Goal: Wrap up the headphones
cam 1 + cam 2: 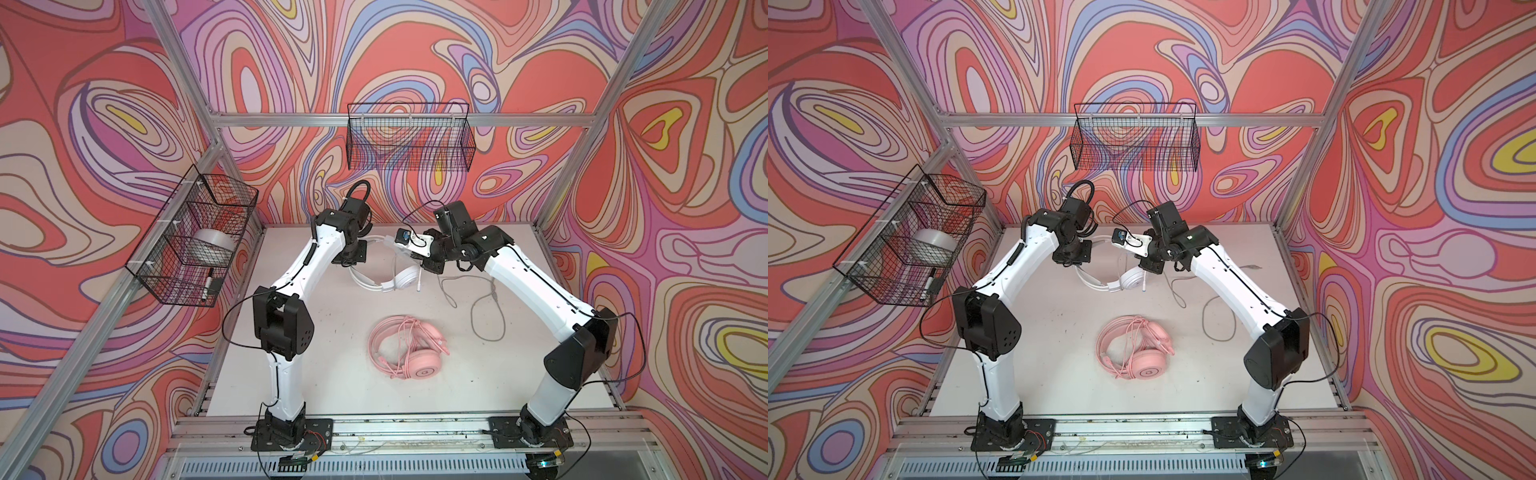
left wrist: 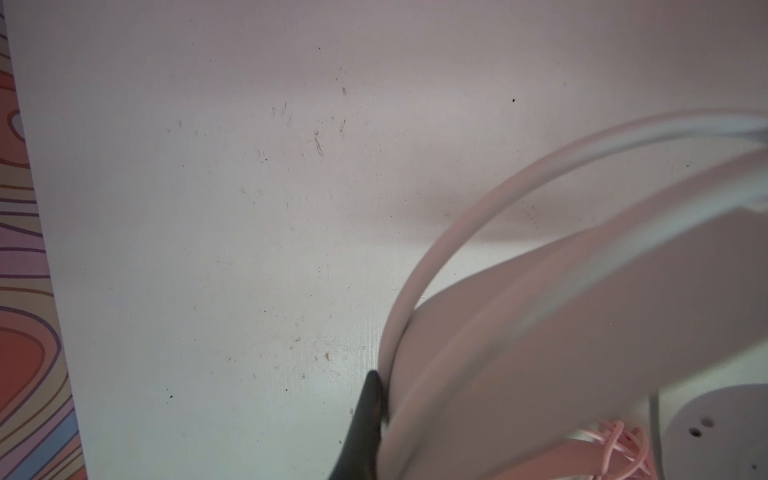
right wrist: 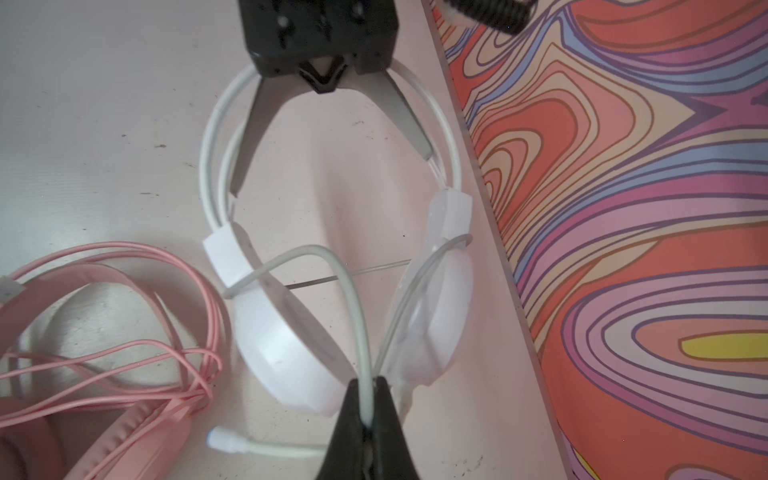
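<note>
The white headphones point(image 1: 405, 279) point(image 1: 1131, 279) sit at the back of the table, headband raised. My left gripper point(image 1: 353, 254) point(image 1: 1076, 254) is shut on their inner strap point(image 3: 401, 112), which it pulls into a peak; one black finger point(image 2: 368, 411) presses the blurred strap point(image 2: 540, 332). My right gripper point(image 3: 368, 388) point(image 1: 430, 268) is shut on the grey-white cable point(image 3: 353, 291), which crosses both earcups. The rest of the cable point(image 1: 478, 303) trails loose to the right. The mic boom point(image 3: 249, 446) sticks out. The pink headphones point(image 1: 409, 347) point(image 3: 83, 291) lie in the middle with their pink cable point(image 3: 166, 357) bundled on them.
A black wire basket point(image 1: 409, 137) hangs on the back wall. Another basket point(image 1: 166, 286) on the left wall holds a tape roll point(image 1: 212, 247) and a marker point(image 1: 208, 284). The patterned wall point(image 3: 623, 208) runs close beside the white headset.
</note>
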Controlling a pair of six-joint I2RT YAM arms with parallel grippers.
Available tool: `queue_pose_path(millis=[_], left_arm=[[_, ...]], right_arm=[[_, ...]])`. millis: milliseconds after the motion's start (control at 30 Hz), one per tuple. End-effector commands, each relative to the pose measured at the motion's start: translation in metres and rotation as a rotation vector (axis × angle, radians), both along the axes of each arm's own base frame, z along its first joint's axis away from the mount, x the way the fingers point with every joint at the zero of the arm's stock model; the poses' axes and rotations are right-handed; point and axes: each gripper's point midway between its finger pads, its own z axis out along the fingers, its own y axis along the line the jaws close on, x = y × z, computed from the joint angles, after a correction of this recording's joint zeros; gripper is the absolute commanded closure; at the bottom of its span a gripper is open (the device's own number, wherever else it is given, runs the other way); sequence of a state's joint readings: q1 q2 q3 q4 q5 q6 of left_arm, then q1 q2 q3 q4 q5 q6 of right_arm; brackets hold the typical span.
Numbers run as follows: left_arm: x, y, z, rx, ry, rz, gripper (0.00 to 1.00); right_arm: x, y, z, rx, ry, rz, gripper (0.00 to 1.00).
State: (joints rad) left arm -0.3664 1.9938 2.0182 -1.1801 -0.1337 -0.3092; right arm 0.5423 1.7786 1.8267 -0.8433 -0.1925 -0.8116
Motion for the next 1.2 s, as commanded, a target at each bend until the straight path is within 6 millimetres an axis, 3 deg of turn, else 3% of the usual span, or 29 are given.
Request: queue_pose_path(millis=[0,200,467,633,900,1167], left_arm=[[-0.004,-0.005,0.007,0.029,0.006,-0.105,1.0],[-0.01,-0.011,0.004,0.047,0.017,-0.198,1.0],[-0.016,-0.016,0.007,0.032,-0.001,-0.256,1.0],[-0.018,-0.019,0.011,0.003,-0.023,-0.272,1.0],[-0.022,-0.025,0.014,-0.051,-0.029,-0.29,1.0],[-0.026,-0.032,0.023,-0.127,-0.044,-0.296,1.0]], right_arm=[[0.035,-0.007,0.012,0.021,-0.068,-0.054,1.0],[0.067,-0.006,0.001,0.047,-0.025,-0.128,1.0],[0.095,-0.003,-0.031,0.143,0.084,-0.183,0.99],[0.108,-0.012,-0.056,0.231,0.203,-0.23,0.85],[0.109,-0.025,-0.093,0.316,0.336,-0.269,0.6],[0.115,-0.047,-0.121,0.387,0.458,-0.373,0.53]])
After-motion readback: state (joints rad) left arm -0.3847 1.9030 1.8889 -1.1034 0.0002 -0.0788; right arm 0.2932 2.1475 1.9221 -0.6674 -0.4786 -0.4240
